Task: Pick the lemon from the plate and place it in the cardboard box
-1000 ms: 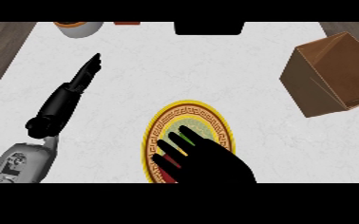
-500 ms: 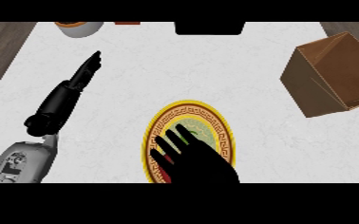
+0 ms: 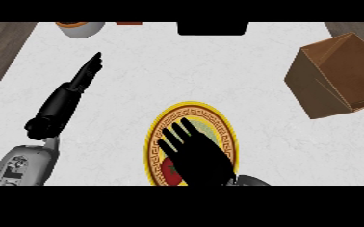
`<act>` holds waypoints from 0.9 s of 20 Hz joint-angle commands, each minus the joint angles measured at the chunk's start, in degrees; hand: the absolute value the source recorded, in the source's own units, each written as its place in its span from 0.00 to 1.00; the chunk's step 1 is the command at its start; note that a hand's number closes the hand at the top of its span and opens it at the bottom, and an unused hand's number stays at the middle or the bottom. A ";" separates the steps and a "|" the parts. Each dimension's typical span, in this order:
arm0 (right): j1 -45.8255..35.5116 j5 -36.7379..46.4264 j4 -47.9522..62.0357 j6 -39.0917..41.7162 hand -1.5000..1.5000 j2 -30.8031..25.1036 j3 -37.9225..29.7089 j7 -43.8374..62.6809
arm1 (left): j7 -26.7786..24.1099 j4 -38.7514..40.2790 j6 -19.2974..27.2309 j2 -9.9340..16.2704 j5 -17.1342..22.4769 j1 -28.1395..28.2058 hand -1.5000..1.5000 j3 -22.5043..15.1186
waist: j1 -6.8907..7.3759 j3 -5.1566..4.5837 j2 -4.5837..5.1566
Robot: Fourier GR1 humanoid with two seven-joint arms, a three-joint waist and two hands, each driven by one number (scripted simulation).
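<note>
Right hand point(image 3: 198, 157) moved forward — fingers point(image 3: 173, 135) cover the plate point(image 3: 226, 133).

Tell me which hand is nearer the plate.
Right. The right hand is spread directly over the plate, covering much of it. The left hand rests open on the counter, off to the plate's left, fingers pointing away.

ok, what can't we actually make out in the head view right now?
- Lemon: not visible; the right hand covers the middle of the plate.
- Tomato on the plate: partly under the hand.
- Cup and dark object: cut off by the top edge.
- Cardboard box: opening not discernible.
</note>
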 commanded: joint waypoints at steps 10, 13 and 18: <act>3.78 8.50 9.73 -3.20 0.00 5.72 -1.08 -7.10 | -1.56 2.65 -3.71 -2.11 -2.89 -1.17 0.50 3.97 | -0.15 -0.01 0.02; 1.42 10.22 13.45 -5.00 0.00 5.74 -4.68 -10.52 | -0.07 0.76 -3.49 -3.39 -4.03 -0.37 0.50 3.56 | -0.02 -0.01 0.02; 3.09 14.79 19.11 -10.49 0.00 7.00 -4.72 -10.89 | 0.75 -2.87 -5.28 -4.16 -3.34 2.58 0.50 3.84 | 0.13 0.00 0.00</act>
